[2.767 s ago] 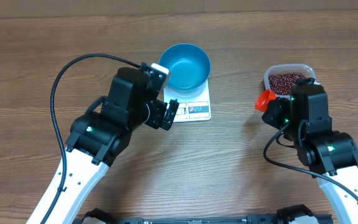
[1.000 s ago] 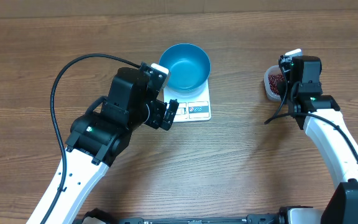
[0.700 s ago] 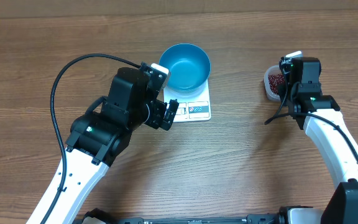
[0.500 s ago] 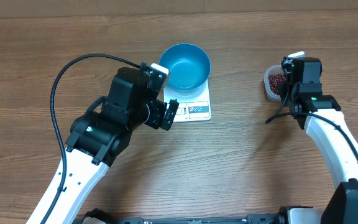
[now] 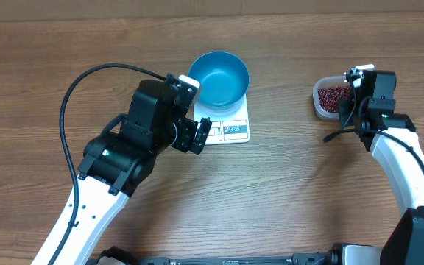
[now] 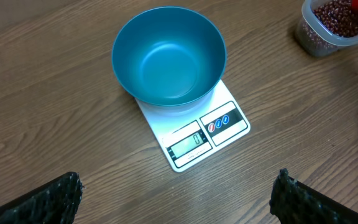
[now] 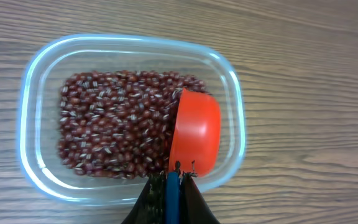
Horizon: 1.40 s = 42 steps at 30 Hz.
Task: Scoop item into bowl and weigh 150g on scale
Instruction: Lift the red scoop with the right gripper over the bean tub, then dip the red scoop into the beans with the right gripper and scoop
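Wood-grain brown table (image 5: 285, 191) carries everything, with the two white-and-black arms reaching in from the near edge. The left arm bends toward the middle, and its left gripper (image 6: 178, 186) hangs above the bare tabletop just short of the scale, its jaws spread wide and grasping nothing. The right arm stretches to the far right side, where the right gripper (image 7: 171, 179) is clenched on the thin blue handle of a scoop. The bowl (image 5: 219, 77), bright blue and round, sits upright on the far part of the scale (image 5: 230, 129), overhanging the white platform on both sides. The scale's grey display and label panels on the near edge are uncovered, and the display appears to read zero. Well apart from it, to the right, stands a clear rectangular plastic tub (image 7: 36, 112) with rounded corners. The orange-red scoop (image 7: 196, 130) is inside this tub, tipped on its side at the right end in the right wrist view, its rim touching the heap. The beans (image 7: 110, 130), small, dark red-brown and oval, all lie in the tub, covering its floor.
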{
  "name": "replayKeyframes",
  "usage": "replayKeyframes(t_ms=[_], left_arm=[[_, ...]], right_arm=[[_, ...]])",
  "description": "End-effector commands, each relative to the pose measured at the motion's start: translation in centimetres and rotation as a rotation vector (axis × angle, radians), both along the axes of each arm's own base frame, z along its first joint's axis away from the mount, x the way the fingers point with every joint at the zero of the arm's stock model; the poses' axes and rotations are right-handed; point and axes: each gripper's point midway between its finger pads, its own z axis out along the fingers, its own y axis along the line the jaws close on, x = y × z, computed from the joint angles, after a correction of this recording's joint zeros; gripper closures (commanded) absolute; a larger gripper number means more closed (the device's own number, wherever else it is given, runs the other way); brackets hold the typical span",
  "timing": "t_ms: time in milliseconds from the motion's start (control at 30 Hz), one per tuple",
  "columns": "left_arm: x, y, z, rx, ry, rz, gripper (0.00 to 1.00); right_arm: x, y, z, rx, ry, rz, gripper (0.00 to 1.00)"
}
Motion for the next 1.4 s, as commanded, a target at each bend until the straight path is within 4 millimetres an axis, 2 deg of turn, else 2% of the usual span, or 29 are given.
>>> replayKeyframes(t_ms=[0, 333, 433, 833, 1100, 1367], left_arm=[[0.0, 0.1, -0.6, 0.007, 0.012, 0.010, 0.00], [0.0, 0.1, -0.6, 0.007, 0.012, 0.010, 0.00], [0.0, 0.1, -0.6, 0.007, 0.012, 0.010, 0.00], [0.0, 0.1, -0.6, 0.007, 0.012, 0.010, 0.00], [0.0, 0.1, -0.6, 0.007, 0.012, 0.010, 0.00], [0.0, 0.1, -0.6, 0.007, 0.012, 0.010, 0.00]], right_arm=[[0.6, 0.9, 0.0, 0.077, -0.016, 0.007, 0.96], [0.1, 1.6, -2.3, 0.189, 0.022, -0.079, 0.96], [0.1, 2.5, -3.0, 0.232, 0.043, -0.060, 0.96], [0.3, 4.9, -3.0, 0.388, 0.037, -0.027, 0.96], [0.5, 4.6, -2.4, 0.555, 0.008, -0.063, 0.96], [0.0, 2.9, -1.4, 0.768, -0.027, -0.106, 0.96]])
